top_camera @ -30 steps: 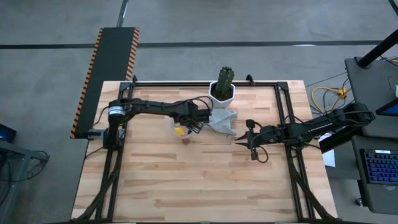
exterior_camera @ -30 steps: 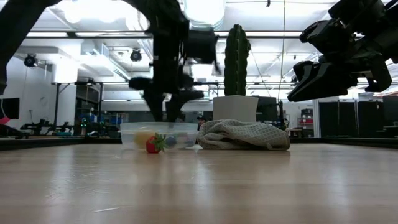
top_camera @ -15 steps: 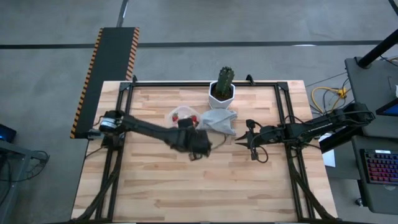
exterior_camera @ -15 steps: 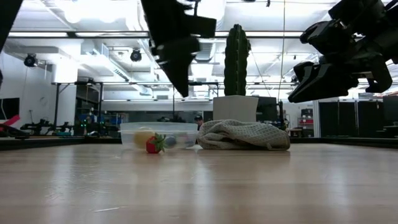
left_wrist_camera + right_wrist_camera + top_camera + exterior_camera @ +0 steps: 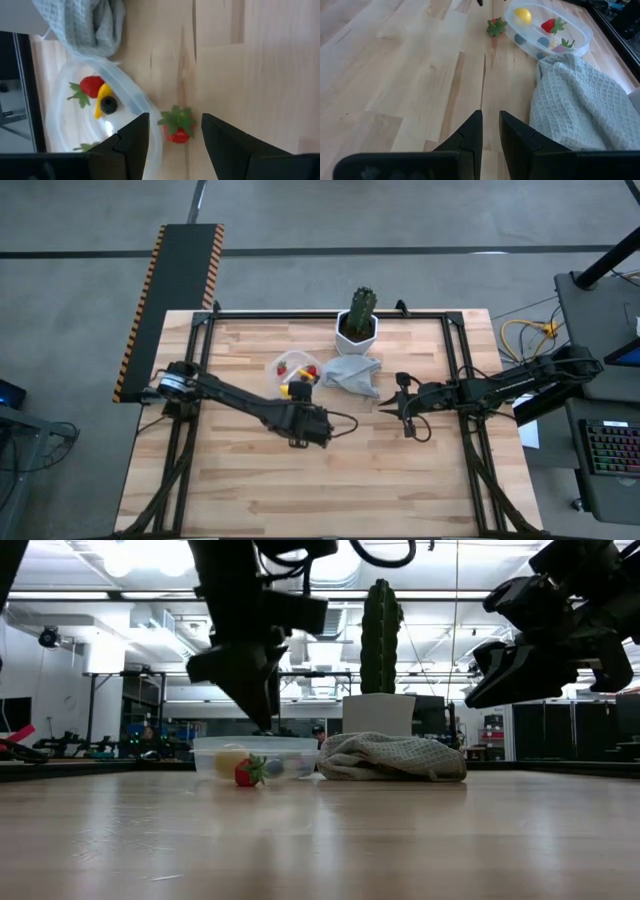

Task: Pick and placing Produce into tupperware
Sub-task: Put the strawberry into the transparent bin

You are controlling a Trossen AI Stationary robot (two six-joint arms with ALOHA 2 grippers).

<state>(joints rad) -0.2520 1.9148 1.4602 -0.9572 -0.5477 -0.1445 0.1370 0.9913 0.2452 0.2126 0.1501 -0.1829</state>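
My wood tabletop [image 5: 250,480] carries tupperware [image 5: 293,371], loose strawberry [image 5: 495,27] beside it, grey cloth [image 5: 352,375], potted cactus [image 5: 358,325].

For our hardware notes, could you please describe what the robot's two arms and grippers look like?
Both arms are dark, slim and multi-jointed, with black cables looping beside them. The left gripper has two broad, flat, dark angular fingers. The right gripper has matching dark wedge-shaped fingers.

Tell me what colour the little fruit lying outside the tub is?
Red with a green leafy top: the strawberry, clearest in the left wrist view.
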